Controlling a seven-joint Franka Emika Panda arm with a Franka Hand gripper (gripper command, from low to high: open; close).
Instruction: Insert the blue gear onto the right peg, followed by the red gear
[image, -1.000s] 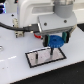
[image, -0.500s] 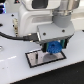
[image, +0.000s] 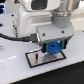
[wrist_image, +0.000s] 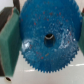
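Lowered since before, the fingers (image: 52, 50) stay clamped on the blue gear (wrist_image: 50, 36) above the plate (image: 35, 60)

You see an arm (image: 37, 17) built of bulky, rounded white shells with smooth curved edges, its upper segments fading into grey shadow. Just above the blue gear (image: 53, 48), the wrist narrows into a grey cylindrical link capped by a pale, boxy gripper (image: 53, 47) body. A thick black cable (image: 15, 38) loops out from that pale body. In the wrist view, one teal finger pad (wrist_image: 9, 42) sits beside the gear, backed by a dark brown block.
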